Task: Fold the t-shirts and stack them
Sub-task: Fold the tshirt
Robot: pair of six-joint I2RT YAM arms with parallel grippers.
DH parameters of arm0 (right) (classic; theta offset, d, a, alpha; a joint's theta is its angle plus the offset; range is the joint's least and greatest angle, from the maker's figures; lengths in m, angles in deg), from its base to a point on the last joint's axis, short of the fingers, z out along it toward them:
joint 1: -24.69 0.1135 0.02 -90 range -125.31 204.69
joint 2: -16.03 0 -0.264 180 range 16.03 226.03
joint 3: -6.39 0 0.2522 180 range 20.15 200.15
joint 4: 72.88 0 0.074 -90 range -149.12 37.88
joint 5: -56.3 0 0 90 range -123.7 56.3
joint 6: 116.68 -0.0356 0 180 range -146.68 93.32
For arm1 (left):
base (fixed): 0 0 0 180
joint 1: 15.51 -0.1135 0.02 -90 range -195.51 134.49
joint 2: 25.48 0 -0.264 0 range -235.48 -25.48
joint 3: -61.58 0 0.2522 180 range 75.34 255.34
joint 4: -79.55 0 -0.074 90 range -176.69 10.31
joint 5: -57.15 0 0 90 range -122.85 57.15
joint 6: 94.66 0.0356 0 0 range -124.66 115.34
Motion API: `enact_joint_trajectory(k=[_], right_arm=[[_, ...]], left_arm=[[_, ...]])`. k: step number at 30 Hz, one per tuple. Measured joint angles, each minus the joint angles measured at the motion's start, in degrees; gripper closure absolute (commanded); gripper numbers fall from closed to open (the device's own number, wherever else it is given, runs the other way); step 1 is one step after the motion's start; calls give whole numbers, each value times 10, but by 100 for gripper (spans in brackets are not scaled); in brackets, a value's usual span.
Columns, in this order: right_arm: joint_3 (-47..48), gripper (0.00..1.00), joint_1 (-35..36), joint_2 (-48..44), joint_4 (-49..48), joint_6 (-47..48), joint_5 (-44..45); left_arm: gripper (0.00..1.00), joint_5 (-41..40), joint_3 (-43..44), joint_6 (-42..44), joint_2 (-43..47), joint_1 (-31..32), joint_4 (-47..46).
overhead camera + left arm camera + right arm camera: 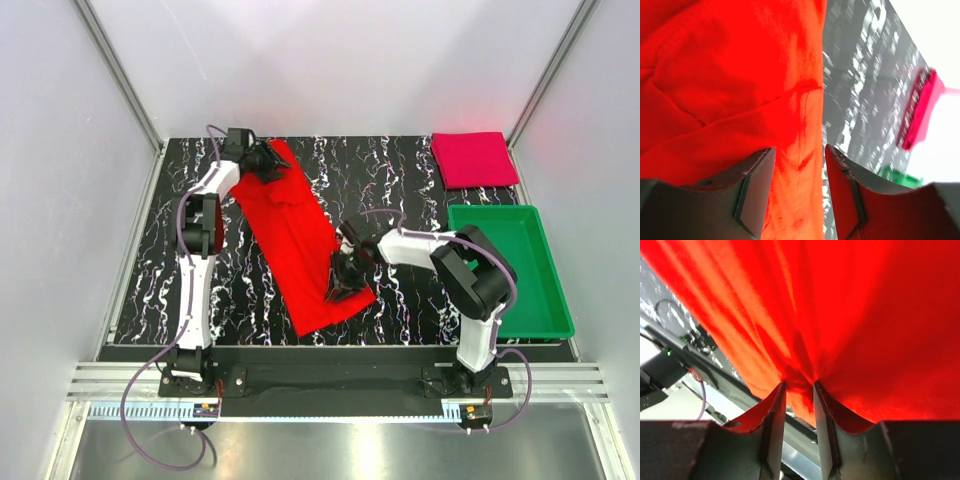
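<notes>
Folding is centring on the red shirt (300,240), which is lying as a long narrow strip slanting across the desk (400,190), from the far left towards the near middle. The right hand (799,405) is pinching the strip's near end. Its jaws are standing close together with a pucker of red cloth caught between them, and the cloth is fanning away from the pinch, lying on the surface. The left hand (799,185) is sitting at the far end with its jaws well apart. Flat cloth is showing in the gap and nothing looks clamped there. Both ends are lying down, and the hands are probably straightening the strip. The crimson shirt (473,158) is sitting already folded in the far right corner, likely serving as the base of the stack. The green tray (500,270) is lying just nearer than it. Counting up: two shirts, one tray, two hands.
</notes>
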Motion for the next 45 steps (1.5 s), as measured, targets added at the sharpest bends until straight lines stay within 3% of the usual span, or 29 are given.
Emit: enact_joint_trajectory(k=[7,13,20,24,27,29,32,34,37,45], right_arm=[[-81,63,56,-32,-126,-129,-9],[-100,63,90,-24,-198,-205,-23],[-101,58,116,-4,-259,-248,-42],[-89,49,115,-8,-242,-226,-41],[-81,48,109,-27,-202,-194,-36],[-81,48,99,-52,-169,-174,-34],[-81,50,74,-104,-116,-147,-30],[-81,51,59,-143,-83,-136,-18],[-81,51,49,-199,-47,-129,0],[-129,51,47,-318,-16,-135,33]], left_arm=[[49,44,-7,-3,-12,57,-47],[46,54,-99,25,36,87,-101],[41,30,-119,122,102,80,14],[37,0,-106,174,160,75,89],[37,-31,-121,204,234,73,123],[41,-48,-168,217,307,72,125],[62,-53,-231,221,388,74,120],[82,-57,-261,216,402,79,98],[94,-66,-315,194,388,91,55],[100,-100,-362,129,268,124,15]])
